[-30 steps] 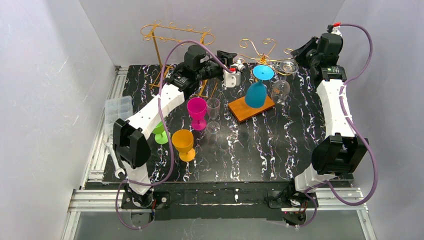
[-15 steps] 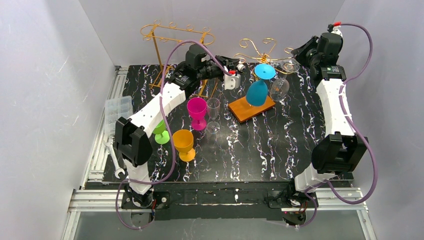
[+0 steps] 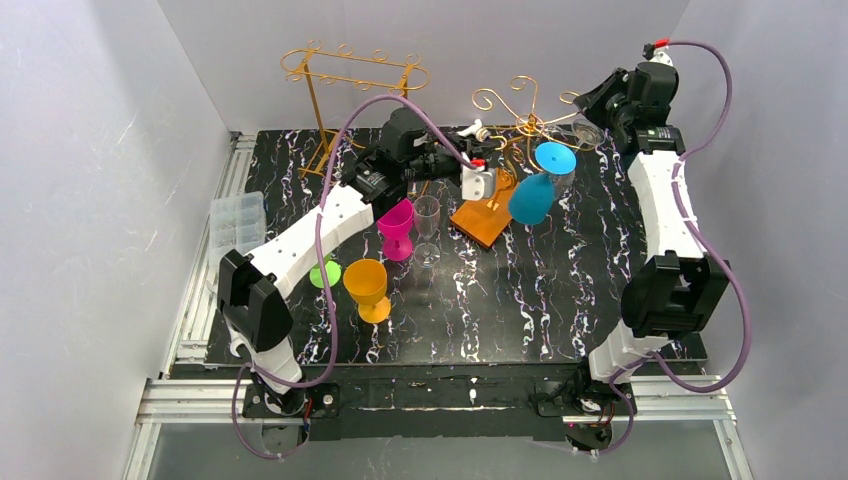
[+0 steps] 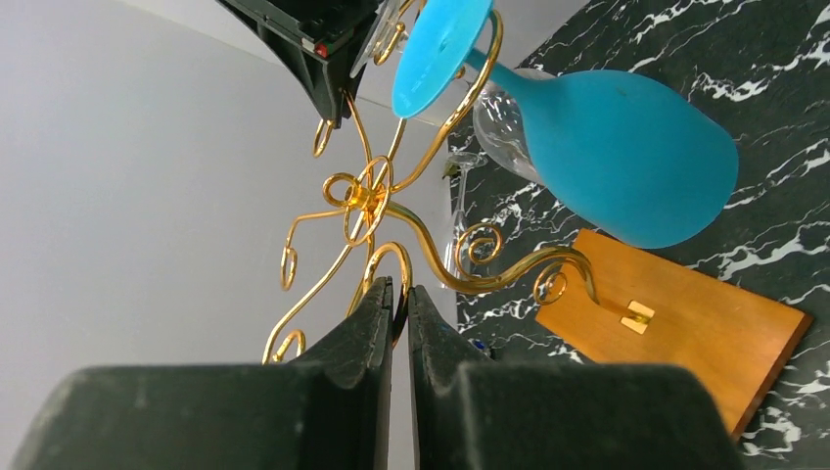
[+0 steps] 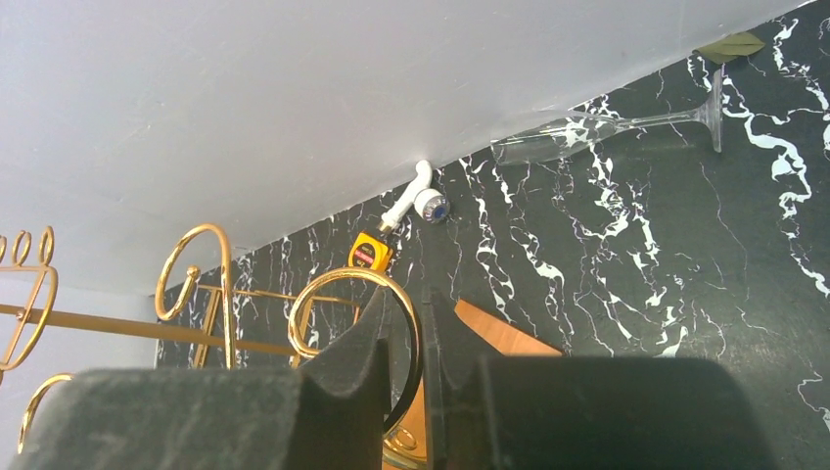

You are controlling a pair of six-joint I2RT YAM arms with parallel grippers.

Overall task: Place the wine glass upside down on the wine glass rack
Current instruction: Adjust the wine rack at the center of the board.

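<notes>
the blue wine glass (image 3: 530, 199) hangs upside down, tilted, in the gold rack (image 4: 366, 194) right of centre in the top view. left gripper (image 4: 399, 297) and right gripper (image 5: 422, 338) each pinch a rack wire, nearly closed. the wooden base (image 3: 478, 220) looks tipped; an uneven pull could slip the glass foot off its hook

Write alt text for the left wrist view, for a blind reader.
The left gripper is shut on a gold arm of the wine glass rack. A blue wine glass hangs on the rack by its foot, near its wooden base.
</notes>
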